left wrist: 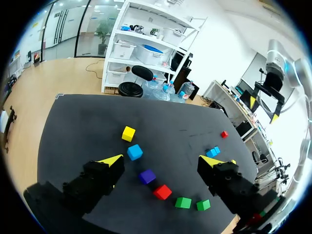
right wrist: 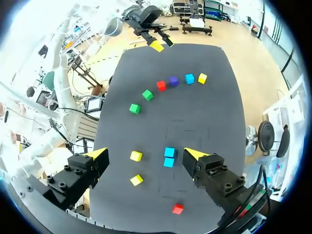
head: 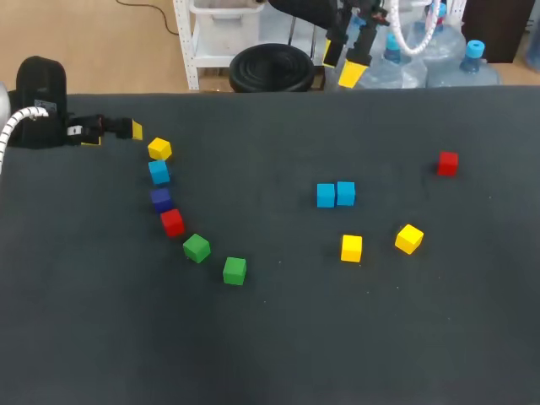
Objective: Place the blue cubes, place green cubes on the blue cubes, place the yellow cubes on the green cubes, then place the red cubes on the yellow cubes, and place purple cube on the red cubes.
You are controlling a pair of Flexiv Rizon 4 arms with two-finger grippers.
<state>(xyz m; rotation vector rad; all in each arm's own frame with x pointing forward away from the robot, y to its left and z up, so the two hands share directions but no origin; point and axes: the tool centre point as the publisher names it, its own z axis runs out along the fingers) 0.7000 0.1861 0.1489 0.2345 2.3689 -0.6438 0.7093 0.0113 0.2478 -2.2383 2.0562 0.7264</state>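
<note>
Two blue cubes (head: 336, 194) sit side by side right of the table's middle, also between my right gripper's tips as blue cubes (right wrist: 169, 157). Two yellow cubes (head: 352, 248) (head: 408, 238) lie nearer, a red cube (head: 447, 163) far right. On the left an arc runs: yellow cube (head: 159, 149), blue cube (head: 159, 171), purple cube (head: 161, 199), red cube (head: 172, 222), green cubes (head: 197, 248) (head: 234, 270). My left gripper (head: 118, 131) is open beside the yellow cube; the purple cube (left wrist: 147, 176) lies ahead of it. My right gripper (head: 346, 63) hangs open, high over the far edge.
The black table (head: 278, 337) has wide bare cloth in front of the cubes and between the two groups.
</note>
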